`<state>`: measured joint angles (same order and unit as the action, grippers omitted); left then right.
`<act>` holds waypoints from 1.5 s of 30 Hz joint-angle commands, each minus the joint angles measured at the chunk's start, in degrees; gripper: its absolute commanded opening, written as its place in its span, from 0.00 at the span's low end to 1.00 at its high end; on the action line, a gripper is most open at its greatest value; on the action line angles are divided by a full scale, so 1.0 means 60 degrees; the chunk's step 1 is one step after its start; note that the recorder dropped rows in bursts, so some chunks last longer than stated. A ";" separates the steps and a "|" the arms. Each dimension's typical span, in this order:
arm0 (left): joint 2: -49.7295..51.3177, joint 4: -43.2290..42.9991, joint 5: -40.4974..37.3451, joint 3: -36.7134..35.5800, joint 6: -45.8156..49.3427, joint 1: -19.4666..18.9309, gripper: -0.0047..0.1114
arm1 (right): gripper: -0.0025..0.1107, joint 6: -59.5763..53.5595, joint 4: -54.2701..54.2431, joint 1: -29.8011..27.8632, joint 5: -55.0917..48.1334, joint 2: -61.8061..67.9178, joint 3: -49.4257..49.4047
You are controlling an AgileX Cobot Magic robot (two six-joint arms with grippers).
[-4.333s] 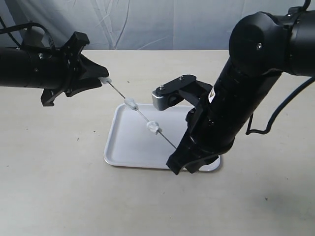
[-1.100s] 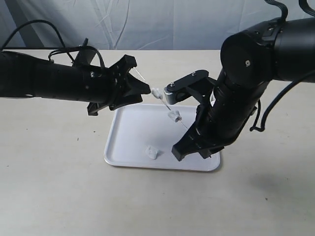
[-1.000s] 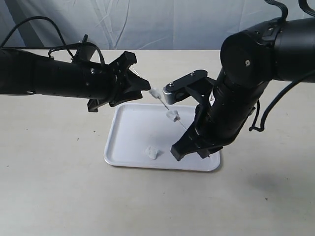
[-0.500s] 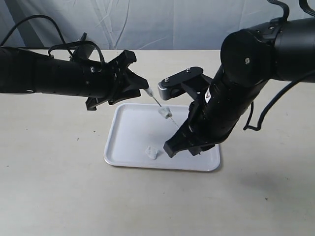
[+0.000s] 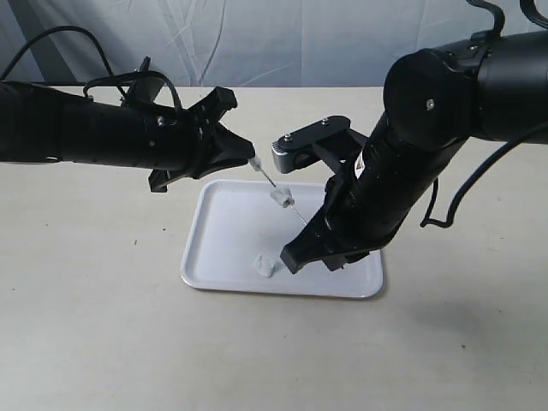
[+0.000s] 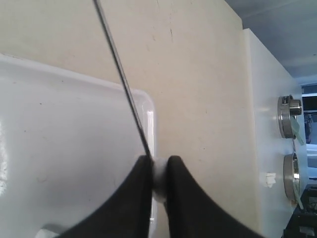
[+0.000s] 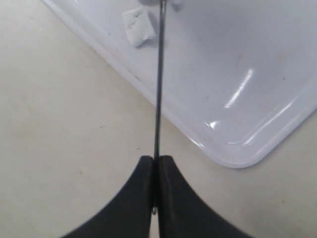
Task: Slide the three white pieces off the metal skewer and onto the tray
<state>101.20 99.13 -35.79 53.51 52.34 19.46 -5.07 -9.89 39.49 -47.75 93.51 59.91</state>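
Note:
The metal skewer (image 5: 295, 214) slants over the white tray (image 5: 223, 257). My right gripper (image 7: 156, 161) is shut on its lower end, just off the tray's rim (image 7: 148, 94). My left gripper (image 5: 253, 160) is shut on a white piece (image 6: 159, 173) at the skewer's upper end (image 6: 121, 74). A second white piece (image 5: 281, 198) sits on the rod midway. In the right wrist view only its edge (image 7: 166, 2) shows. A third white piece (image 5: 265, 265) lies loose on the tray; the right wrist view shows this piece (image 7: 137, 26) beside the rod.
The tray rests on a pale tabletop (image 5: 103, 325) with a grey cloth backdrop (image 5: 282, 38) behind. Both black arms hang over the tray's near and far sides. Two round metal fittings (image 6: 290, 116) show on a white surface in the left wrist view.
My left gripper's jaws have closed on the topmost white piece. My right arm has shifted slightly left with the skewer, carrying the middle piece along.

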 commanded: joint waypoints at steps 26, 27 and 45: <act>0.0015 0.0136 0.4024 0.0727 0.0108 0.0018 0.04 | 0.02 -0.0264 0.1009 -0.0010 -0.1548 0.0000 -0.0028; 0.0015 0.0136 0.4293 0.0736 0.0144 0.0018 0.04 | 0.02 -0.0225 0.1083 -0.0010 -0.1651 0.0000 -0.0028; 0.0053 -0.0746 0.2836 0.0775 0.0221 0.0018 0.04 | 0.02 0.1708 0.3936 -0.0010 -0.2200 0.0000 -0.0028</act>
<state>101.20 95.67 -11.22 57.94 54.05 19.46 4.22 12.80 39.49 -63.33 93.51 59.91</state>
